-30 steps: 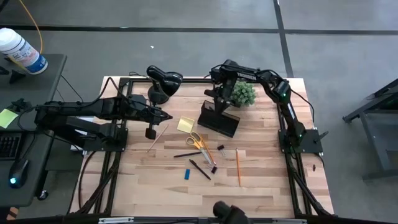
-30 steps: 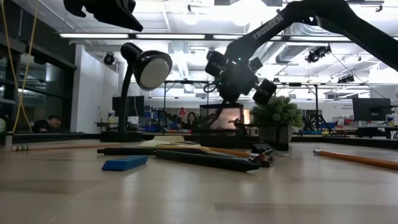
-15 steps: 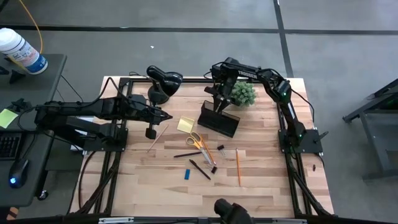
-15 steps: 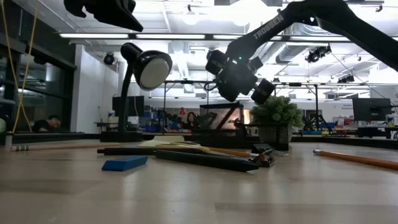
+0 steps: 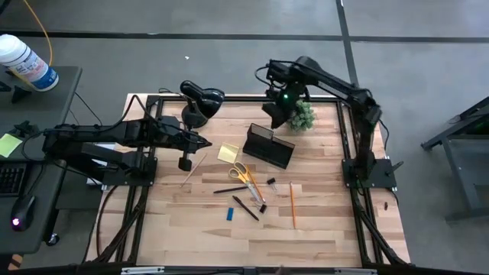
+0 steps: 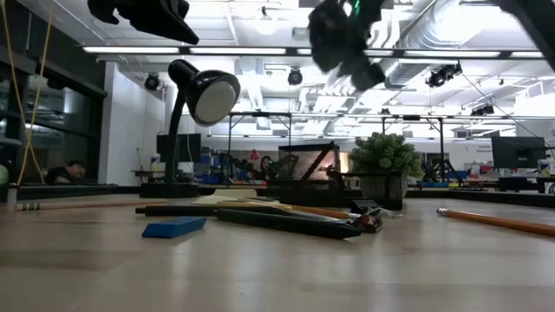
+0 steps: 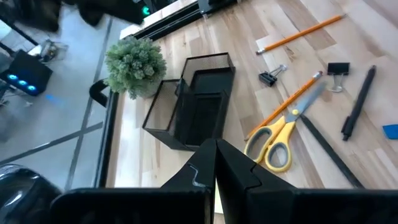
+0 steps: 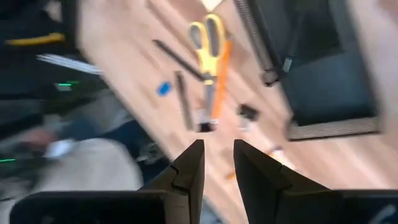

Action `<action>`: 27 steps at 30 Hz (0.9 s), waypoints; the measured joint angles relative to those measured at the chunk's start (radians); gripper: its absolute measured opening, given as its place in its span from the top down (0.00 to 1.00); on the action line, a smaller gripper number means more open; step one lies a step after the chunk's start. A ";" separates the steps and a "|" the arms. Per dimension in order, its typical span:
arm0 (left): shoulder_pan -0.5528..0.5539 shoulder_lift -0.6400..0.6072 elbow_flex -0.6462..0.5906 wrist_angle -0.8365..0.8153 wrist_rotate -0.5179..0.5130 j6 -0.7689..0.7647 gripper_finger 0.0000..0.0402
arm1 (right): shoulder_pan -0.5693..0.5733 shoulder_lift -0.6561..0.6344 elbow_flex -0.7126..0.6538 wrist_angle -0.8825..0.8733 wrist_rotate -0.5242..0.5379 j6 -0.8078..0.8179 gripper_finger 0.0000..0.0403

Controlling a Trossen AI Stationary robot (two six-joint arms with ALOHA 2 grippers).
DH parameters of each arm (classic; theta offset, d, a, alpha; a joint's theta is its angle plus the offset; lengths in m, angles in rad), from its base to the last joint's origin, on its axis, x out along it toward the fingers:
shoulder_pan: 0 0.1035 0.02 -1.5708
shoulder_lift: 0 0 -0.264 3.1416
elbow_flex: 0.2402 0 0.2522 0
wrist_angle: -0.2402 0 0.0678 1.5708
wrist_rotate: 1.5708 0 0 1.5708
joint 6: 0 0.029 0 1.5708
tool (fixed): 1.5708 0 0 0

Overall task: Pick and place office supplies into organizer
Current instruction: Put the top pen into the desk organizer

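The black mesh organizer [image 5: 269, 146] stands on the table's far middle, also seen in the low view [image 6: 308, 169]. Near it lie the yellow sticky-note pad [image 5: 228, 153], yellow-handled scissors [image 5: 243, 173], black pens [image 5: 246, 207], a blue block [image 5: 229, 214], an orange pencil [image 5: 293, 205], a wooden pencil [image 5: 192, 168] and a black clip [image 5: 270, 182]. My right gripper [image 5: 276, 119] hangs high above the organizer's far end, open and empty [image 8: 217, 146]. My left gripper [image 5: 206, 143] waits left of the pad, shut and empty [image 7: 216, 152].
A black desk lamp [image 5: 200, 99] stands at the far left of the table and a small green plant [image 5: 302, 116] sits right behind the organizer, under the right arm. Bare wood lies along the near edge and the right side.
My right gripper has risen from just above the organizer's far end to well over the table, drifting slightly toward the far right. The organizer and the supplies stay where they were. The left arm has kept still.
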 joint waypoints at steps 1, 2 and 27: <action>0.000 0.000 0.000 -0.006 0.016 0.000 1.00 | 0.021 -0.028 -0.008 0.000 0.048 0.008 0.79; 0.000 0.000 0.000 -0.014 0.040 0.000 1.00 | 0.044 -0.052 -0.017 0.001 0.095 0.021 0.79; -0.178 0.135 -0.183 0.116 0.248 -0.271 1.00 | 0.481 -0.572 -0.908 0.675 0.495 0.392 0.79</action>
